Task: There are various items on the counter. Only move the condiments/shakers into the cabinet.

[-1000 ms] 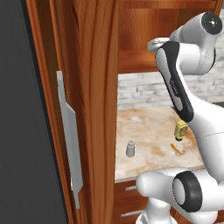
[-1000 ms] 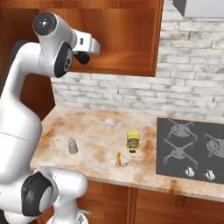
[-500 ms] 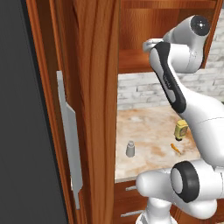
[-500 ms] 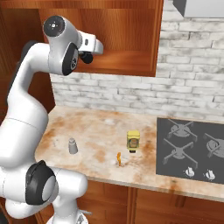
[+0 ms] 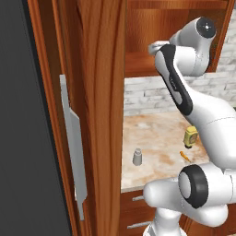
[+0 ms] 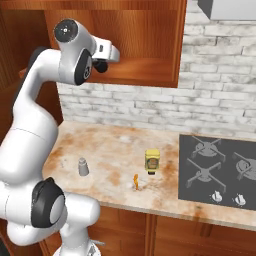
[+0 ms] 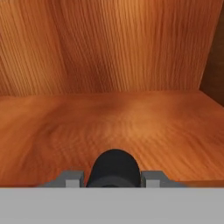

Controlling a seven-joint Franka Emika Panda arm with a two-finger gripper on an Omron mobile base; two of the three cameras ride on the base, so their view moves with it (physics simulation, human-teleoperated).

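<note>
A: Gripper [image 7: 113,175] closed on the black shaker [image 7: 113,168], whose lower part is cut off at the frame bottom. It sits over the cabinet [image 7: 109,122] shelf.

B: And the rest?

A: Grey shaker [image 6: 83,166], bottle [image 6: 152,161] and orange stick [image 6: 135,181] stand on the counter [image 6: 110,145], the last two close together. Bare shelf runs ahead to the back wall.
</note>
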